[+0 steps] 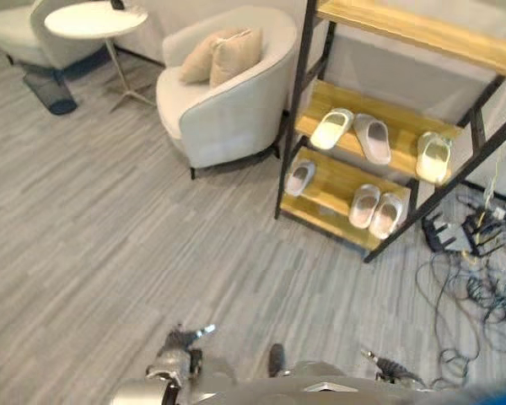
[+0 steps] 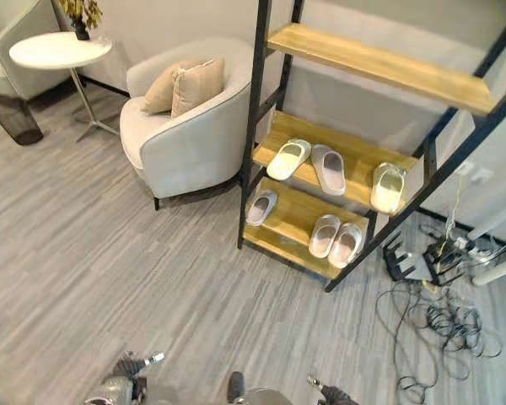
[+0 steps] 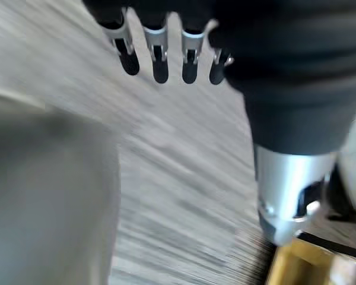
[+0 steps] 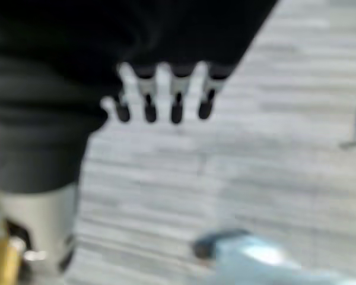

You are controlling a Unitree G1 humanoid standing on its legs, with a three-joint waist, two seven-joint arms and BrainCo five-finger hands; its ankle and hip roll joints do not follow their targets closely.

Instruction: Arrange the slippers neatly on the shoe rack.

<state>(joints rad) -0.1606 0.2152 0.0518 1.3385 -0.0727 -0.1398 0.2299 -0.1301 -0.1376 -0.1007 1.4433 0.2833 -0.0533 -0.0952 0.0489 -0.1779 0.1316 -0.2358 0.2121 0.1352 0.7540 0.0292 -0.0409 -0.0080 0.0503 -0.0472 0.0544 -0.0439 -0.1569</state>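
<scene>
1. The shoe rack (image 2: 337, 160) stood well ahead, black frame with wooden shelves, beside a pale armchair (image 2: 185, 126) with two cushions.
2. The middle shelf carried three slippers: a cream slipper (image 2: 288, 159) and a grey slipper (image 2: 328, 169) splayed apart at the heels, and another cream slipper (image 2: 388, 187) off alone toward the right post.
3. The bottom shelf held a neat grey pair (image 2: 336, 237), plus a lone grey slipper (image 2: 261, 207) at the left end.
4. By my reading nothing was in hand yet; the robot stood well back, so the next move called for an approach, then pairing up the strays.
5. The left robot hand (image 3: 166, 53) hung over bare floor, fingers straight and empty; the right robot hand (image 4: 166, 95) likewise, loose and carrying nothing.
6. The eye views gave the rack and slippers; the wrist views gave the fingers up close, which the eye views barely caught at their lower edge.
7. The right eye view also showed a potted plant (image 2: 81, 15) on the round side tabletop (image 2: 59, 49).
</scene>
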